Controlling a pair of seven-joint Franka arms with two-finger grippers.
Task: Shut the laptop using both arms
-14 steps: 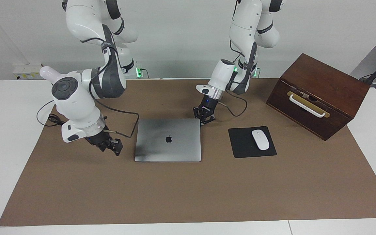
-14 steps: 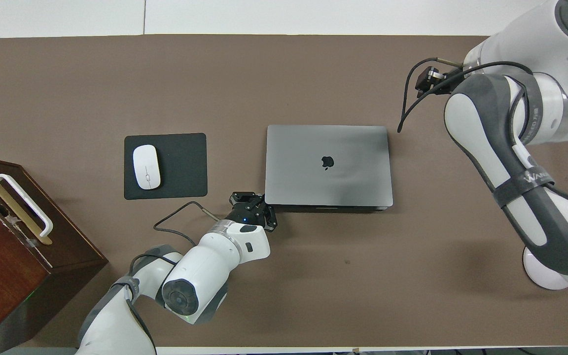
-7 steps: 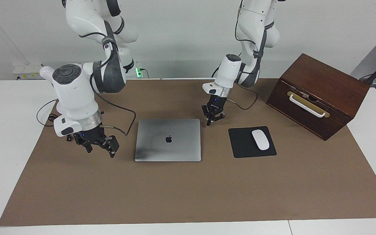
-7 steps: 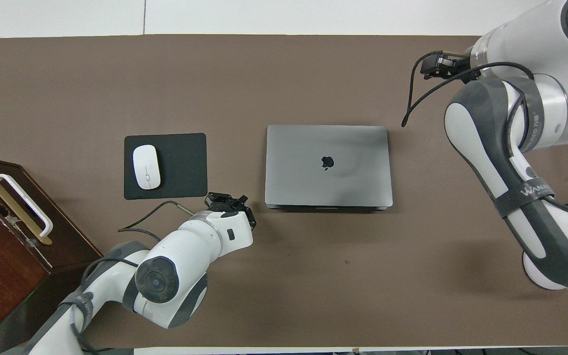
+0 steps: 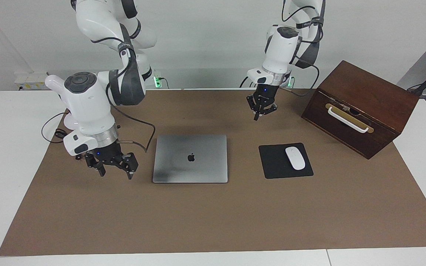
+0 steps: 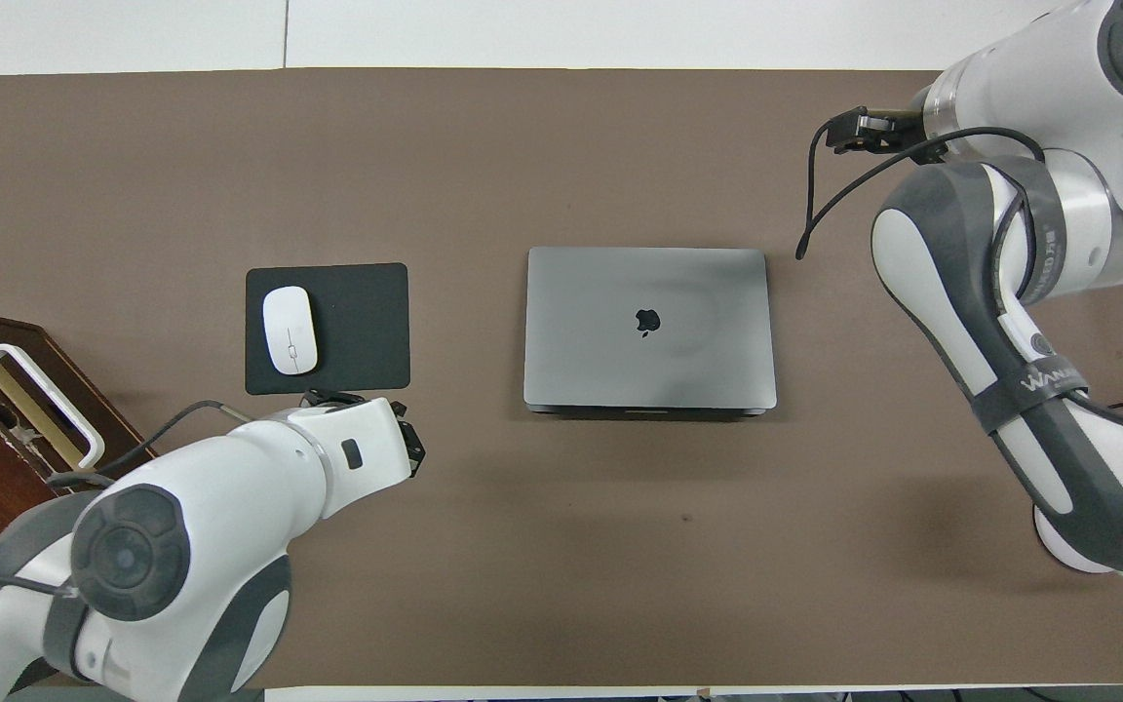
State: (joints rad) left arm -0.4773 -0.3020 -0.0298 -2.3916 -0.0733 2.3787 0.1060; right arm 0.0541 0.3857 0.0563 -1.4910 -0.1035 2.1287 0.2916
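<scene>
We find the left gripper (image 5: 259,115) in the upper centre-right of the facing view, raised over bare mat, fingertips pressed together and holding nothing. In the overhead view its wrist largely hides it at the lower left of the frame.

We find the right gripper (image 5: 115,173) at the centre-left of the facing view, fingers spread wide and empty, over the mat beside the laptop (image 5: 190,158). Only a small black part of it shows at the upper right of the overhead view.

The laptop lies at mid-frame with its lid down flat, logo up; neither gripper touches it.

A black mouse pad (image 5: 277,166) with a white mouse (image 5: 295,158) sits centre-right of the facing view, apart from the laptop. A wooden box (image 5: 361,107) occupies the upper right.
</scene>
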